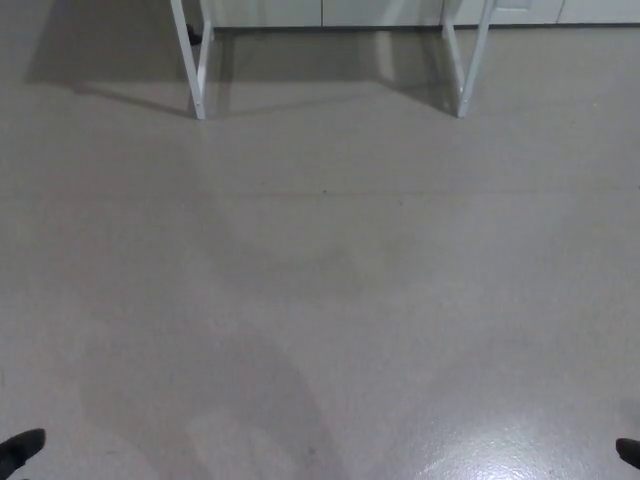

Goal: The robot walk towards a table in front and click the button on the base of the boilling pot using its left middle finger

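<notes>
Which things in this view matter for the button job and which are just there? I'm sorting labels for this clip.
Belongs to the job:
- white metal table legs, at the top, ahead of the robot
- black left hand, tip only at the bottom corner
- black right hand, tip only

Just there:
- grey smooth floor
- white wall panels

Pot and button: not visible.

Dim, flat indoor light, slightly soft focus; glare patch on the floor lower right, faint broad shadows lower left and under the table legs along the top
</notes>
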Available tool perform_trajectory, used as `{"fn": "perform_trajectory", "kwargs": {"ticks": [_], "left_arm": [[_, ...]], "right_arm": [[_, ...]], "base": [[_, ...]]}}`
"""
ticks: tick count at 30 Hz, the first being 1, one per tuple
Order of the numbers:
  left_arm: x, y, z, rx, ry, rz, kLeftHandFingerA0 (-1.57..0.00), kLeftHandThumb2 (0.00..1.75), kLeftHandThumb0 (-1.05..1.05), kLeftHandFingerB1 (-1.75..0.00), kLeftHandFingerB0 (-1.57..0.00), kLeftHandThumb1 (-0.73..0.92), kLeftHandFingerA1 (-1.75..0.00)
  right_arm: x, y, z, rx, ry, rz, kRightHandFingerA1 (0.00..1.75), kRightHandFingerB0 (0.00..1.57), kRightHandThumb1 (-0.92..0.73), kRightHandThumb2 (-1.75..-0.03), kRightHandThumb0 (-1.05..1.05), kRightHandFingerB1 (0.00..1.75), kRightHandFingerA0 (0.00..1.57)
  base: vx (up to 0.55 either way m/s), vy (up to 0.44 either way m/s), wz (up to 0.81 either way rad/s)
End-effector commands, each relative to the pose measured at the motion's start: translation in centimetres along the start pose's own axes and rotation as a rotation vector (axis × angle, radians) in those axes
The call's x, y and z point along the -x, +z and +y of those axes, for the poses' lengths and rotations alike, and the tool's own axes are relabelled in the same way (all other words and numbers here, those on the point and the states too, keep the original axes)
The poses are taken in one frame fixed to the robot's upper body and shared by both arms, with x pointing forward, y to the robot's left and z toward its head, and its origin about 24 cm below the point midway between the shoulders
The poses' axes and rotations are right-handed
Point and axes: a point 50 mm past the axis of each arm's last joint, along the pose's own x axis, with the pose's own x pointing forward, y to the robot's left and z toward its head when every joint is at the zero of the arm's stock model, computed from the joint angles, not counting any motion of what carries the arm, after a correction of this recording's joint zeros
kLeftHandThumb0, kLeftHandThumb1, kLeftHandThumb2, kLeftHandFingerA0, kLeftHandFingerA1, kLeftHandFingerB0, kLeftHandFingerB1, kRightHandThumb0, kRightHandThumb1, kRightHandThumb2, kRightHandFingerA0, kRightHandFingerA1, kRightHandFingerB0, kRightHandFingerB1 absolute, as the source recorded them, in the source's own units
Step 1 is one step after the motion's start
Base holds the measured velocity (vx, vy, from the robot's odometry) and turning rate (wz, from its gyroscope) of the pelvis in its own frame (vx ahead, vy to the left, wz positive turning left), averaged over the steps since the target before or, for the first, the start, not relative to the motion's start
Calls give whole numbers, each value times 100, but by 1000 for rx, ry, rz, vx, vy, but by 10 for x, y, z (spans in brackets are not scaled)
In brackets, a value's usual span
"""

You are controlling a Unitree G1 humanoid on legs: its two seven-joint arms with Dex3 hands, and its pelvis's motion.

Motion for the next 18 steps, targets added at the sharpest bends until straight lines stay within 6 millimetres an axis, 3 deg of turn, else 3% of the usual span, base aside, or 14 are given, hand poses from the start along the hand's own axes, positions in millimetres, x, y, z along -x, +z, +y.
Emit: {"fn": "perform_trajectory", "kwargs": {"ticks": [1,18], "left_arm": [[3,2,2,54,-33,-23,-27,87,4,-50,-14,40,-59],[8,-8,3,19,-42,11,-27,88,4,-50,-15,41,-58]], "right_arm": [[3,2,-5,-33,19,-41,41,36,-52,-55,-31,35,50],[12,-9,-5,-11,17,-24,42,36,-53,-56,-29,35,51]], "base": [[0,0,0],[0,0,0]]}}
